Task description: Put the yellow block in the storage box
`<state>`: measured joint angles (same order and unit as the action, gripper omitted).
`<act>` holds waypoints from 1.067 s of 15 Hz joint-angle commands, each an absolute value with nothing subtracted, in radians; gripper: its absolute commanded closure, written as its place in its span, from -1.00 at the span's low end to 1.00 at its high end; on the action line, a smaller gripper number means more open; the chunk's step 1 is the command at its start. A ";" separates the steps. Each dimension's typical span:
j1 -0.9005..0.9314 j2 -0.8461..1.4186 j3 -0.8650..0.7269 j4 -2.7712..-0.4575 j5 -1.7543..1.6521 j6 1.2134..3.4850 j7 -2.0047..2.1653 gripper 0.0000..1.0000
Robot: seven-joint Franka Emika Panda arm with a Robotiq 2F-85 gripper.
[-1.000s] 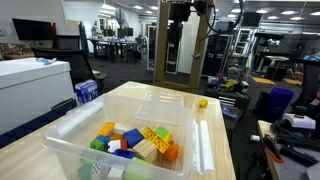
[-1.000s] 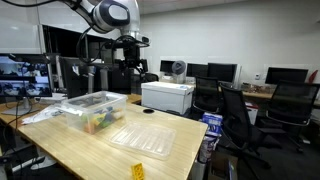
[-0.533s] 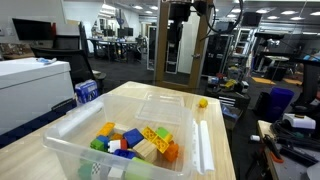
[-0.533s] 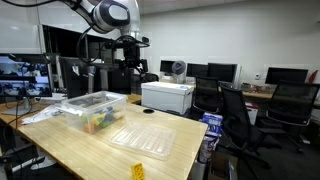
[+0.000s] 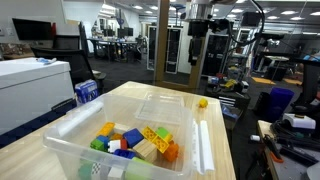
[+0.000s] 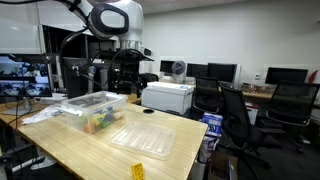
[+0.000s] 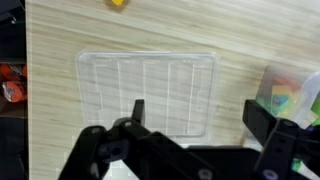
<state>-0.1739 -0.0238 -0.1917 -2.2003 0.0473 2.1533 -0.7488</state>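
Note:
The yellow block [image 5: 202, 102] lies on the wooden table by its far edge, beyond the flat clear lid [image 5: 160, 103]. It also shows in an exterior view [image 6: 138, 171] and at the top edge of the wrist view [image 7: 118, 3]. The storage box [image 5: 70, 135] is a clear bin that holds several coloured blocks; it shows in both exterior views [image 6: 72, 106] and at the right of the wrist view [image 7: 300, 85]. My gripper [image 7: 200, 112] is open and empty, high above the lid [image 7: 147, 90] and apart from the block. It hangs above the table in both exterior views [image 5: 197, 28] [image 6: 127, 82].
A white lidded box [image 6: 167, 96] stands beyond the table. A blue box [image 5: 87, 91] sits beside the table's edge. Office chairs [image 6: 238, 120] and desks surround the table. A long yellow studded brick [image 5: 157, 134] lies among the blocks in the box.
The arm has swung sideways over the table, away from the storage box side and toward the lid and yellow block. The objects have not moved.

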 commanded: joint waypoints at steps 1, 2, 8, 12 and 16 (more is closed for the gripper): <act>-0.214 -0.130 -0.244 -2.358 0.053 2.239 -1.021 -1.00; -0.224 -0.139 -0.266 -2.381 0.050 2.240 -1.095 -1.00; -0.257 -0.112 -0.328 -2.381 0.034 2.205 -1.197 -1.00; -0.255 -0.112 -0.323 -2.381 0.034 2.205 -1.199 -1.00; -0.272 -0.131 -0.357 -2.463 -0.024 2.326 -1.469 -1.00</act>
